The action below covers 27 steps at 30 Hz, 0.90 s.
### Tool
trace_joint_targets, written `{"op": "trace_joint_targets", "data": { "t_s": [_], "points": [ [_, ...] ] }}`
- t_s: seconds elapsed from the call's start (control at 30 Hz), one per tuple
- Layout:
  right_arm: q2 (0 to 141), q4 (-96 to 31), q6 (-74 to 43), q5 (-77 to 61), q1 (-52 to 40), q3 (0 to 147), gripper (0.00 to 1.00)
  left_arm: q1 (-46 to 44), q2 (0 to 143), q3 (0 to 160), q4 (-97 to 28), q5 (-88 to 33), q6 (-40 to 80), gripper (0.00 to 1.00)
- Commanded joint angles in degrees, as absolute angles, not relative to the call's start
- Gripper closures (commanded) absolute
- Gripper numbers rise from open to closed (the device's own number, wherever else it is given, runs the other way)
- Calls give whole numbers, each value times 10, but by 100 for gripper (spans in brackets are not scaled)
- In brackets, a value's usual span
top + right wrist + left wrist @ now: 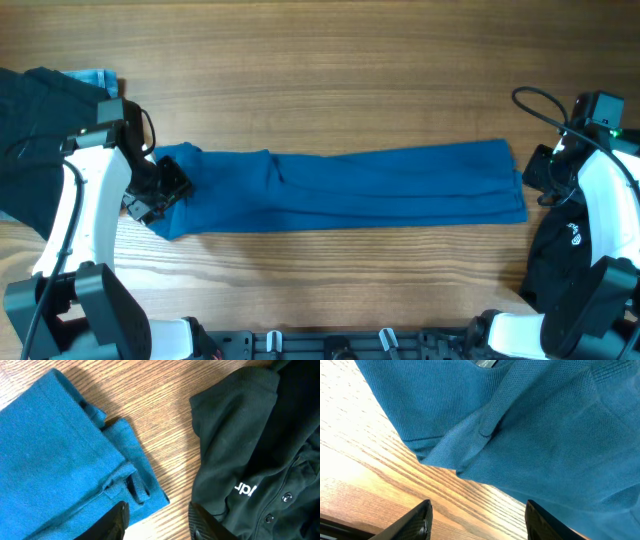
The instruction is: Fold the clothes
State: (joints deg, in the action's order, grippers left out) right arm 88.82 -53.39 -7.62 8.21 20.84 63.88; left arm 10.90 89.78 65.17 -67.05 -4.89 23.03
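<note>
The teal-blue shirt (350, 185) lies folded into a long flat strip across the middle of the wooden table. My left gripper (150, 200) is at the strip's left end. In the left wrist view the left gripper (477, 510) is open over bare wood, with the shirt's edge (545, 435) just beyond its fingers. My right gripper (540, 180) is at the strip's right end. It (158, 510) is open too, above a strip of wood between the teal corner (60, 460) and a black garment (250, 450). Neither holds anything.
A black garment (30, 130) is heaped at the far left, with a light-blue denim piece (95, 78) showing behind it. Another black garment (570, 250), with white lettering and buttons, lies at the right edge. The table's front edge (330, 345) carries the arm bases.
</note>
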Motion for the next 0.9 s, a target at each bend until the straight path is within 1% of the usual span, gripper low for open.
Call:
{"op": "trace_joint_targets", "data": {
  "t_s": [0.0, 0.07, 0.2, 0.27, 0.33, 0.47, 0.8, 0.87],
  "points": [
    [892, -535, -81, 88, 211, 633, 50, 112, 890, 647, -657, -40, 227, 39],
    [892, -529, -81, 44, 211, 633, 50, 112, 890, 647, -643, -49, 227, 38],
    [893, -519, -54, -107, 211, 632, 49, 111, 890, 647, -588, -127, 213, 37],
    [897, -519, -38, -149, 211, 632, 49, 109, 890, 647, -557, -171, 208, 37],
    [902, -519, -38, -151, 211, 632, 49, 102, 890, 647, -526, -200, 208, 36],
    [921, -523, -39, -151, 211, 632, 49, 70, 893, 647, -483, -197, 208, 34],
    [970, -530, -39, -149, 211, 632, 47, -23, 954, 647, -457, -197, 209, 34],
    [979, -535, -38, -140, 211, 632, 44, -43, 967, 647, -454, -197, 213, 34]
  ]
}}
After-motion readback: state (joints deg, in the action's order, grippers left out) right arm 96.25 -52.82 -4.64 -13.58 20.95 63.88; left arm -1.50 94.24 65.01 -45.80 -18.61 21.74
